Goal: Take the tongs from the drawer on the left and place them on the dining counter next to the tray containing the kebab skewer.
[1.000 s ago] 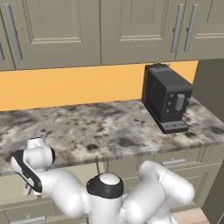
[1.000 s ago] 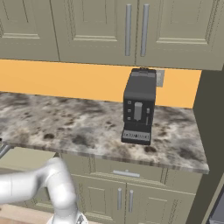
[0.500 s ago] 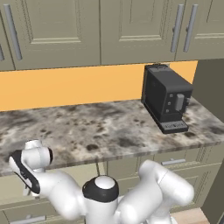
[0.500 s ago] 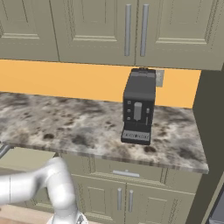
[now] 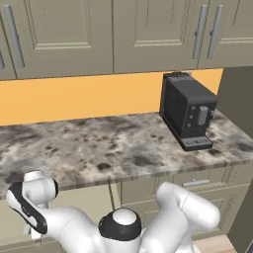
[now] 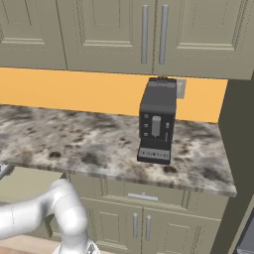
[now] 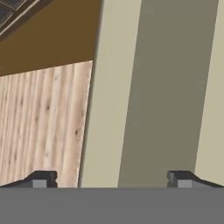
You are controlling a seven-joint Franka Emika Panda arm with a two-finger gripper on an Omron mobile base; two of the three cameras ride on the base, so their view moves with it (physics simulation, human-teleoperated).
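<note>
Where the tongs lie cannot be told. The drawer (image 5: 74,203) shows as a pale flat panel just under the near edge of the wall counter (image 5: 99,143), at the left. From the base views it is unclear whether it is pulled out, and nothing of its inside can be made out. The gripper (image 7: 113,179) is low on that left side, in front of this panel, with the arm's dark-edged wrist just below the counter edge in the left base view. In the hand view its two dark fingertips (image 7: 41,178) stand far apart with nothing between them. Ahead of them run a cream band and a grey-green band of cabinetry, with the wooden floor (image 7: 43,122) beside them. Whether those bands belong to the drawer is not clear. To the right, under the same counter, is a narrower drawer (image 5: 197,179) with a silver bar handle, shut, and below it are closed cabinet doors (image 6: 141,223). On the counter's right end stands a black coffee machine (image 5: 188,111), set back against the orange wall (image 5: 74,99). Closed upper cabinets (image 5: 148,34) with long silver handles hang above.
</note>
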